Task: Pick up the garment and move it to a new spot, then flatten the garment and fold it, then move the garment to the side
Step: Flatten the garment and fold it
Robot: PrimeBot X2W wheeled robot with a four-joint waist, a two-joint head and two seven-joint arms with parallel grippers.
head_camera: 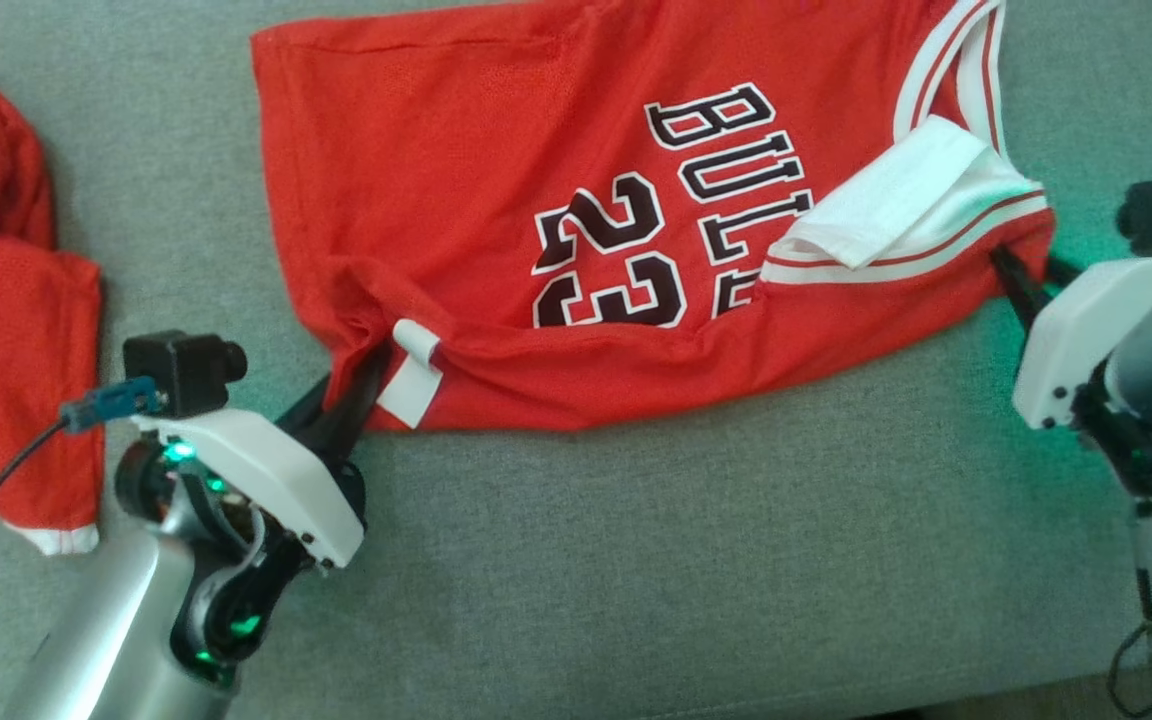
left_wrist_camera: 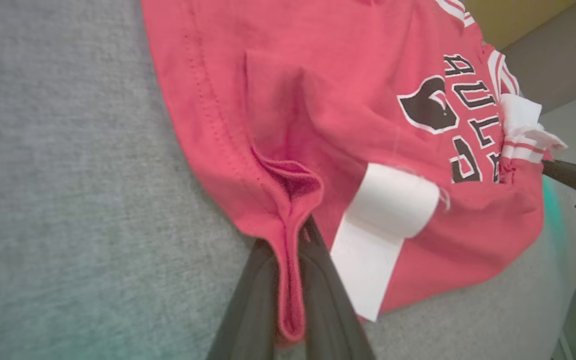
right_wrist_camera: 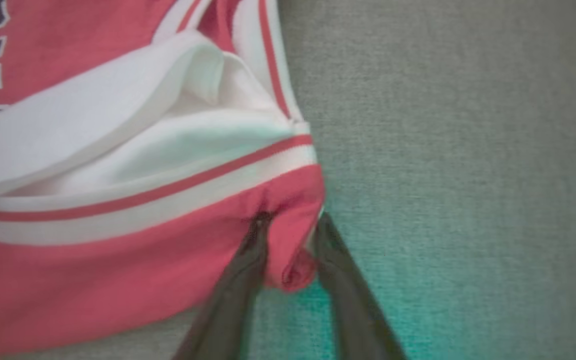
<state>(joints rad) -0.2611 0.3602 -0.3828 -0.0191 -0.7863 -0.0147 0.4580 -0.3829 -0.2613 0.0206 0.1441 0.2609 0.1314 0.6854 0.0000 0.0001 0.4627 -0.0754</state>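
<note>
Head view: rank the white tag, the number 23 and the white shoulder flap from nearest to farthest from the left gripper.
1. The white tag, right beside the left gripper, at the near hem of the jersey.
2. The number 23, mid-jersey.
3. The white shoulder flap, at the far right end.

Left pincer [left_wrist_camera: 290, 240] clamped, right pincer [right_wrist_camera: 292, 220] partly open

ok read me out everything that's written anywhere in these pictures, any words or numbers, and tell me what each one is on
"BULL": black, white-edged letters running sideways on the red jersey; anything after them is hidden under the folded-over white trim.
"23": big black digits beside that word on the same jersey, partly tucked into a fold.
White tag at the jersey's near edge: no print can be read.
Second red garment: no writing shows.
</note>
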